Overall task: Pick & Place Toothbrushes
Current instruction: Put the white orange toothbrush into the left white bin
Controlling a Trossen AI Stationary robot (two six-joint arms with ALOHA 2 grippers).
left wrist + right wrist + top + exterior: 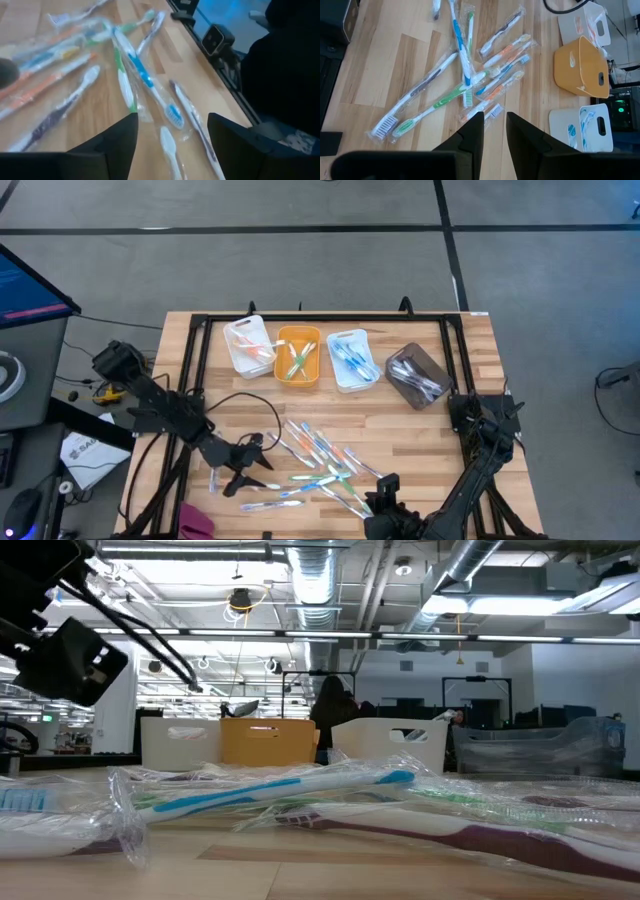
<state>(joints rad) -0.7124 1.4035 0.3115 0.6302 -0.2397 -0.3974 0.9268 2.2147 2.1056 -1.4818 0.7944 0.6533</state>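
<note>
Several wrapped toothbrushes (320, 465) lie loose on the wooden table, blue, white, green and orange (465, 75). My left gripper (262, 465) stands open just left of the pile, low over the table. In its wrist view a white toothbrush (167, 145) lies on the wood between the two fingers (172, 135), untouched. My right gripper (385, 488) hovers above the pile's near right end. Its fingers (495, 125) stand a little apart with nothing between them.
Along the far side stand a white bin (250, 345), an orange bin (298, 358), a second white bin (352, 360) and a dark bin (418, 375), each holding toothbrushes. A black cable (250, 405) loops over the table's left half. A person (335, 710) stands beyond the table.
</note>
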